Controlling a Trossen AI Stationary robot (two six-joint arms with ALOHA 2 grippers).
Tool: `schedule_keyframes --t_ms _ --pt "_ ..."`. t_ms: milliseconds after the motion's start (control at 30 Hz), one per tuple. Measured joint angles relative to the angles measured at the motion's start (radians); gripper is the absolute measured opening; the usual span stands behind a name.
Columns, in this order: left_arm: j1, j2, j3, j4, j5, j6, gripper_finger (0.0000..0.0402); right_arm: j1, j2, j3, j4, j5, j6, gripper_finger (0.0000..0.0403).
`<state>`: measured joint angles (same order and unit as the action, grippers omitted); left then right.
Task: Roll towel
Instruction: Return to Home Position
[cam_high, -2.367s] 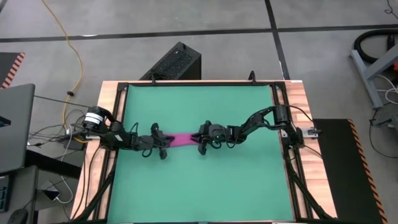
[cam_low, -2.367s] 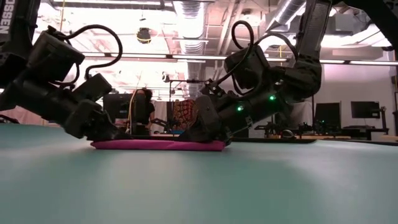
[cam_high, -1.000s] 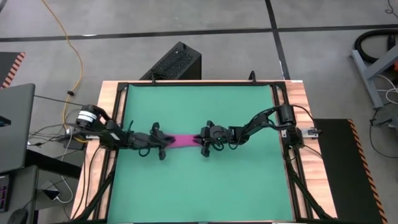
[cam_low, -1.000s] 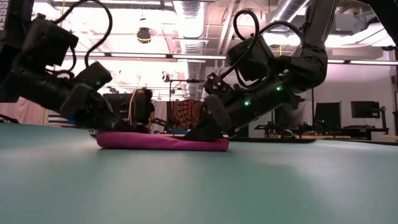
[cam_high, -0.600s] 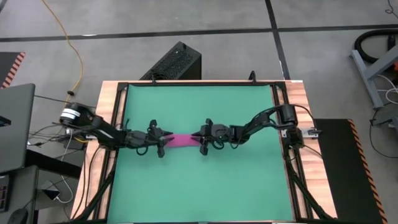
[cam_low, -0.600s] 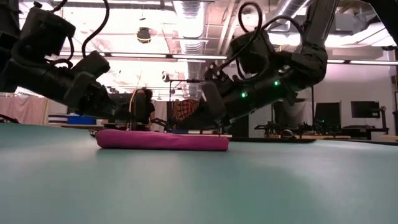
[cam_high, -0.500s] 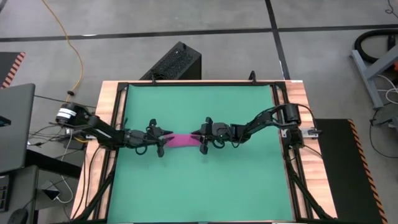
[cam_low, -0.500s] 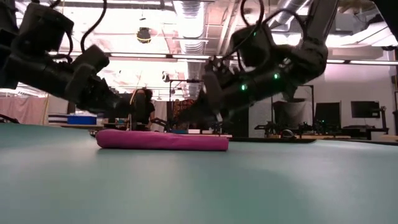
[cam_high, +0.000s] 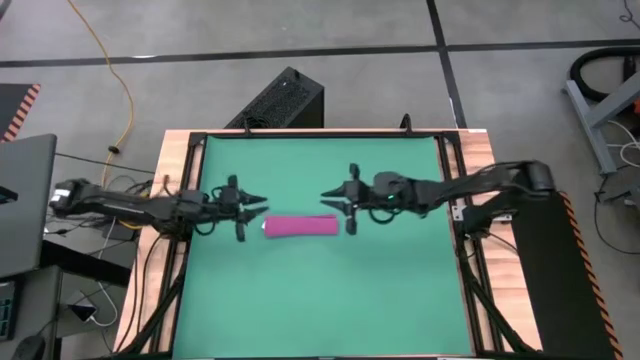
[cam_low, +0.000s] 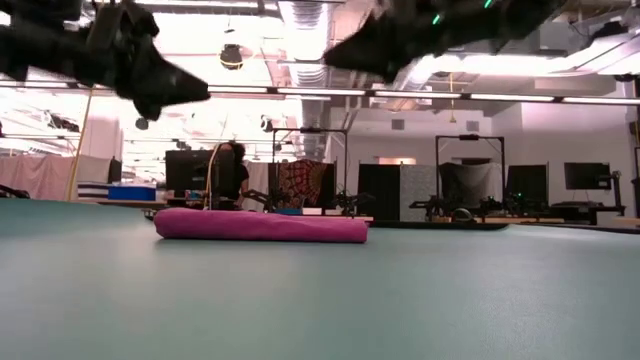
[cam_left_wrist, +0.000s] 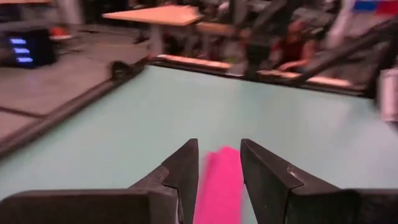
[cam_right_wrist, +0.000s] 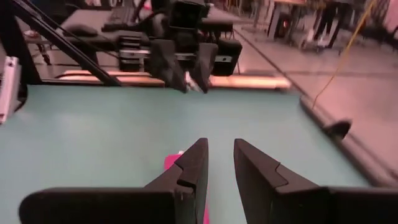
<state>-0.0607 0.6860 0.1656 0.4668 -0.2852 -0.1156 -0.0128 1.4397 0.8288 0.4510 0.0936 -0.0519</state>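
Note:
The towel (cam_high: 300, 227) is a magenta-pink roll lying on its side across the middle of the green mat (cam_high: 320, 300); in the low view the towel (cam_low: 260, 225) rests flat along its whole length. My left gripper (cam_high: 262, 206) hovers open above and off its left end, with the towel (cam_left_wrist: 219, 180) showing below between the fingers. My right gripper (cam_high: 324, 197) hovers open above its right end, and only a corner of the towel (cam_right_wrist: 171, 160) shows past its fingers. In the low view both grippers, left (cam_low: 190, 92) and right (cam_low: 340, 55), stand high above the roll.
A wooden frame (cam_high: 480, 160) borders the mat. A black box (cam_high: 285, 100) stands on the floor beyond the far edge and a laptop (cam_high: 25, 200) sits left of the table. Bare mat lies on the near and far sides of the roll.
Both grippers were down at the towel's two ends; they have risen well clear of it. The rolled towel has stayed where it lay on the mat.

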Motion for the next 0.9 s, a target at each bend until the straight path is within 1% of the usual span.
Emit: schedule_keyframes --t_ms 67,133,233,300,333,400,433,533,600,633,667,733,800,900 --pt "0.015 -0.102 0.093 -0.241 -0.06 0.026 0.011 -0.004 -0.076 0.0 -0.055 -0.016 -0.042 0.0101" --pt "0.022 -0.182 0.179 -0.427 -0.14 0.038 0.011 -0.013 -0.147 0.0 -0.102 -0.027 -0.066 0.0101" --pt "0.022 -0.279 0.242 -0.565 -0.258 0.052 0.011 -0.032 -0.246 0.0 -0.19 -0.049 -0.079 0.0101" --pt "0.022 -0.352 0.246 -0.609 -0.335 0.072 0.011 -0.04 -0.309 0.0 -0.28 -0.049 -0.078 0.0101" --pt "0.022 -0.395 0.242 -0.619 -0.356 0.08 0.011 -0.043 -0.339 0.0 -0.324 -0.049 -0.076 0.0101" --pt "0.022 -0.493 0.227 -0.648 -0.356 0.094 0.011 -0.043 -0.403 -0.008 -0.404 -0.047 -0.066 0.0101" --pt "0.022 -0.546 0.221 -0.669 -0.347 0.101 0.011 -0.041 -0.438 -0.027 -0.413 -0.046 -0.059 0.0101" --pt "0.022 -0.686 0.216 -0.744 -0.295 0.112 0.011 -0.038 -0.575 -0.144 -0.399 -0.035 -0.031 0.0101" --pt "0.023 -0.682 0.224 -0.778 -0.283 0.106 0.011 -0.037 -0.681 -0.251 -0.353 0.016 0.016 0.0101" --pt "0.022 -0.679 0.231 -0.822 -0.261 0.106 0.011 -0.038 -0.738 -0.305 -0.325 0.039 0.037 0.0101" --pt "0.022 -0.664 0.231 -0.82 -0.23 0.11 0.011 -0.04 -0.792 -0.362 -0.287 0.061 0.052 0.0101" --pt "0.022 -0.628 0.221 -0.77 -0.225 0.112 0.011 -0.041 -0.901 -0.463 -0.21 0.104 0.065 0.0101" --pt "0.022 -0.631 0.192 -0.8 -0.237 0.094 0.011 -0.039 -1.012 -0.561 -0.162 0.128 0.071 0.0101" --pt "0.022 -0.657 0.141 -0.716 -0.24 0.077 0.011 -0.033 -1.18 -0.687 -0.104 0.165 0.08 0.0101"
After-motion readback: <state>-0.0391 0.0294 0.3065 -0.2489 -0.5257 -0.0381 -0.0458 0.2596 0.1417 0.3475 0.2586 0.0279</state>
